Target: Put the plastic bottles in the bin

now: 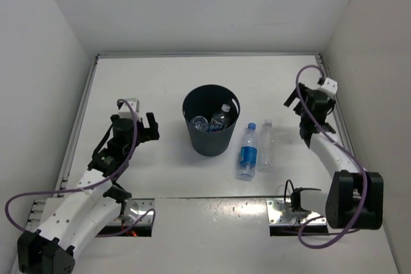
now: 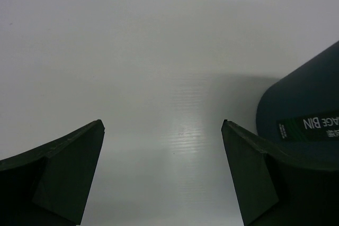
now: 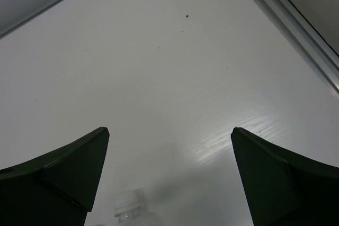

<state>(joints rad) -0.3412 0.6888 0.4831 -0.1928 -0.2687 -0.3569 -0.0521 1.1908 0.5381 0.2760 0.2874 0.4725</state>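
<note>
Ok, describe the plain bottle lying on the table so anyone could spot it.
Find the dark bin mid-table. Two bottles lie to its right. The plain clear bottle lies farther from the bin and lacks the label of the blue-labelled bottle beside it.

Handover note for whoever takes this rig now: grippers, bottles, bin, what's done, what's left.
Left gripper: open, empty, just left of the bin.
Right gripper: open, empty, right of the loose bottles.
Done: one bottle and another bottle are in the bin.
Left: blue-labelled bottle and plain bottle lie side by side on the table, right of the bin.
</note>
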